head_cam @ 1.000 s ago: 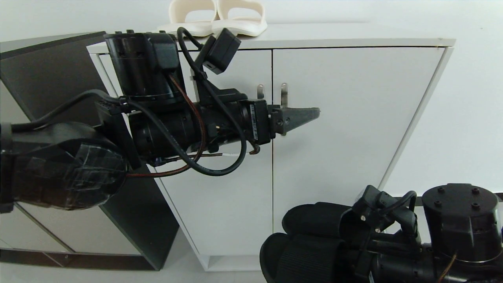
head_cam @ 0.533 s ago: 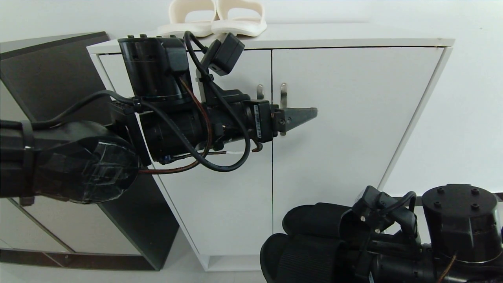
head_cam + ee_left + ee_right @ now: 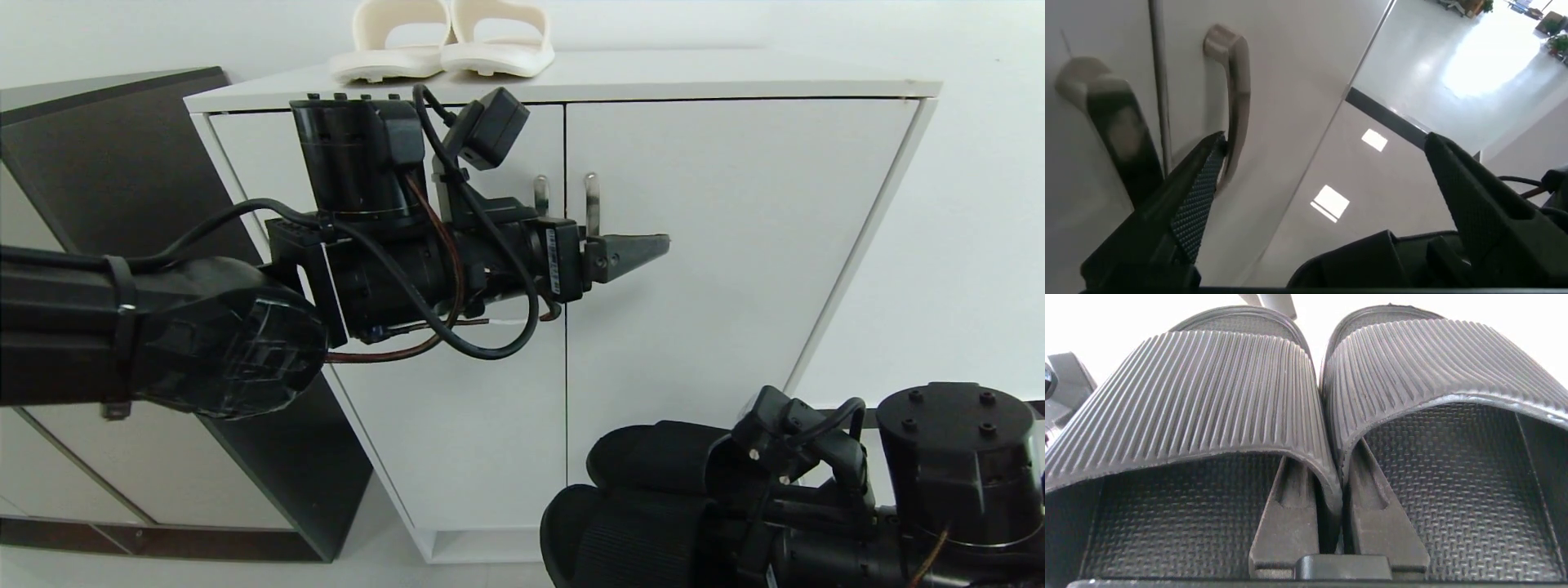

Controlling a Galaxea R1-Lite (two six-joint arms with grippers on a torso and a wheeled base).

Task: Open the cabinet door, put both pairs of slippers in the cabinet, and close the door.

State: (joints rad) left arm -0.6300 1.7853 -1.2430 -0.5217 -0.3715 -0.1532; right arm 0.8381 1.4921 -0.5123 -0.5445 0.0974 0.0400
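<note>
Rightward crept my left pincer (image 3: 657, 242), jaws wide and empty beside the slim metal handle (image 3: 1231, 98) of the shut white cabinet (image 3: 735, 245), so door-opening was in hand and next I'd need to grip and pull, right pincer (image 3: 1325, 490) clamped on the black ribbed slippers (image 3: 1233, 392), cream slippers (image 3: 445, 45) up top.

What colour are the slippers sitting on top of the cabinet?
Cream white. The slippers on the cabinet show best in the head view.
</note>
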